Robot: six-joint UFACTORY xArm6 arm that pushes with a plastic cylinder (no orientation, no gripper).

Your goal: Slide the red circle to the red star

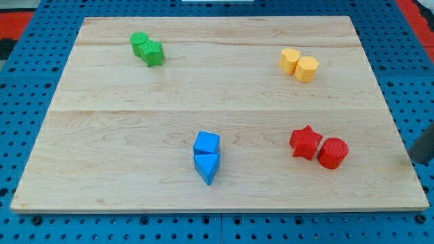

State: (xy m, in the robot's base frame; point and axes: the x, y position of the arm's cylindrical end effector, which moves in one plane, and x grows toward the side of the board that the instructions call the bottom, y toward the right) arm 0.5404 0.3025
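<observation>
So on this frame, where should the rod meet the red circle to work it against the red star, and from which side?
No grip is possible, only a push. Contact the red circle on its curved wall facing the view's right, centred so the round side doesn't slip off, pushing toward the view's left. The red star sits immediately left, apparently already touching. My tip is in frame, at the right edge beside the board.

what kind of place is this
Probably a robotics lab bench set up for block pushing: a wooden board lies on a blue perforated base, with paired coloured blocks such as the red star and red circle. My tip is visible at the right edge.
</observation>
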